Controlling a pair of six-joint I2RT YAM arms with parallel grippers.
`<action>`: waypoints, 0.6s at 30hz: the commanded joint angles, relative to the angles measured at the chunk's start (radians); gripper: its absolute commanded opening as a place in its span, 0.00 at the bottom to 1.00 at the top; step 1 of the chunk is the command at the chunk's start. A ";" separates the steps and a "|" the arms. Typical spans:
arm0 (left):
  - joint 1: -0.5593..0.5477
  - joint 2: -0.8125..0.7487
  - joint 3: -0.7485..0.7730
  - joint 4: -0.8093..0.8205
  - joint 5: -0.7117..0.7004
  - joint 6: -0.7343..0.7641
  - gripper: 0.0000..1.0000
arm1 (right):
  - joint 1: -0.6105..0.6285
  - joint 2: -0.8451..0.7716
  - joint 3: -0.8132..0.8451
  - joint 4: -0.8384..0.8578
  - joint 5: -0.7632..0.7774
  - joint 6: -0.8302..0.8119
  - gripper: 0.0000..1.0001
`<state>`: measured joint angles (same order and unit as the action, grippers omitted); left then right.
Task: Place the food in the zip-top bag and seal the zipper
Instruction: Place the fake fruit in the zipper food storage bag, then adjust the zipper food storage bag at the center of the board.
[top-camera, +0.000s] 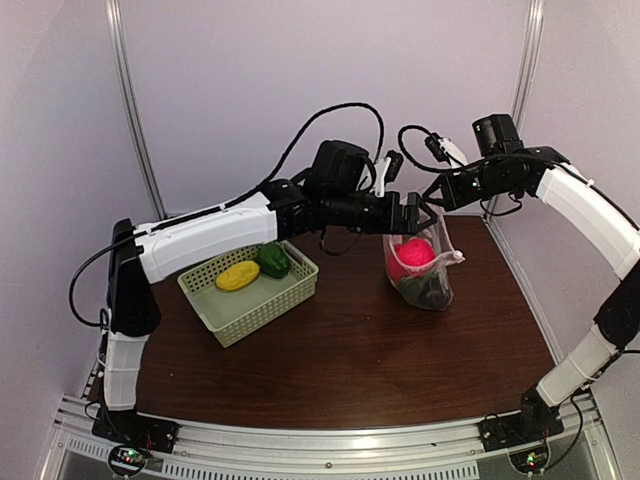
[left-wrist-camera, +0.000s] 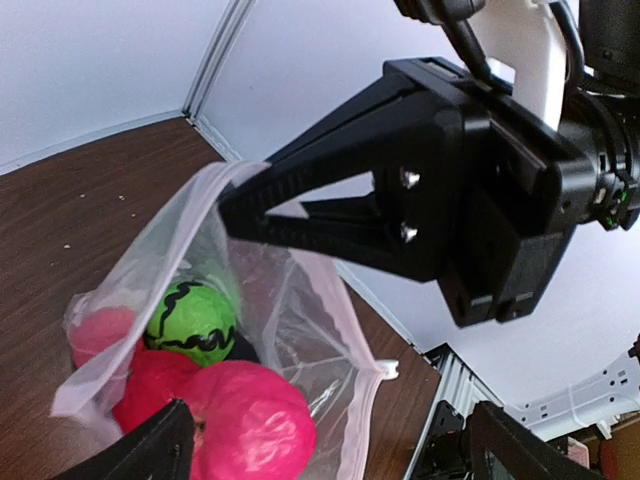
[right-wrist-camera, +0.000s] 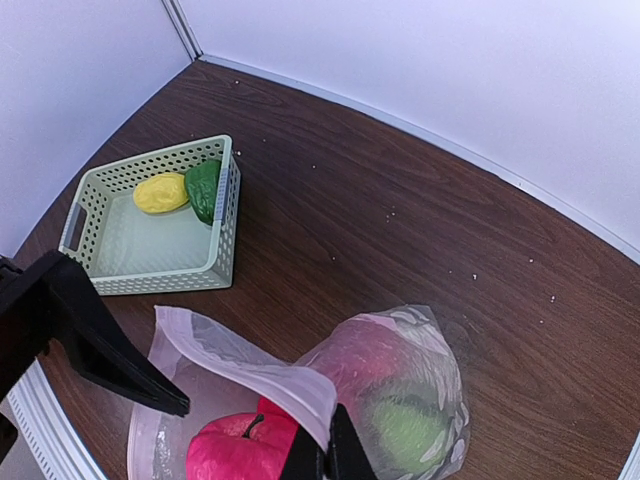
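The right fingers (right-wrist-camera: 325, 455) were pressed fully together on the far lip of the zip-top bag (right-wrist-camera: 400, 380). They pinched the thin plastic and lifted it so that the mouth gaped upward instead of slumping flat on the bench (right-wrist-camera: 400, 200). The left fingers (top-camera: 415, 212) hung just above that mouth, spread wide with nothing between them. That pose looked suited to dropping food straight in without brushing the film.

Inside the bag, a bright pink fruit (left-wrist-camera: 255, 420) sat nearest the opening. A green ball with black wavy stripes (left-wrist-camera: 192, 322) lay behind it, and another pinkish-red piece (left-wrist-camera: 100, 335) sat deeper in the corner. The bag's bottom rested on the bench under their weight, so only the lip needed holding.

The zipper (left-wrist-camera: 345, 310) ran unjoined along the open edge, its two sides well apart — sealing had not begun.

Farther left, well apart from the bag, the pale green lattice basket (right-wrist-camera: 170, 275) held a yellow lemon-like piece (right-wrist-camera: 160, 192) touching a dark green piece (right-wrist-camera: 203, 188). Both probably had to go in before the mouth could be pressed shut.
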<state>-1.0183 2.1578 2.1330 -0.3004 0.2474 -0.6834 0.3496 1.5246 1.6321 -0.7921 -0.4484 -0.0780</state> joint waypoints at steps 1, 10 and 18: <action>-0.005 -0.167 -0.142 0.025 -0.144 0.061 0.98 | 0.006 -0.023 -0.009 0.042 -0.004 0.008 0.00; -0.004 -0.135 -0.258 0.014 -0.197 -0.058 0.73 | 0.006 -0.006 -0.018 0.063 -0.009 0.011 0.00; 0.023 -0.050 -0.171 -0.054 -0.198 -0.149 0.15 | 0.008 -0.016 -0.033 0.068 -0.009 0.012 0.00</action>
<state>-1.0145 2.0674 1.9026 -0.3264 0.0444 -0.7822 0.3496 1.5246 1.6154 -0.7650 -0.4492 -0.0765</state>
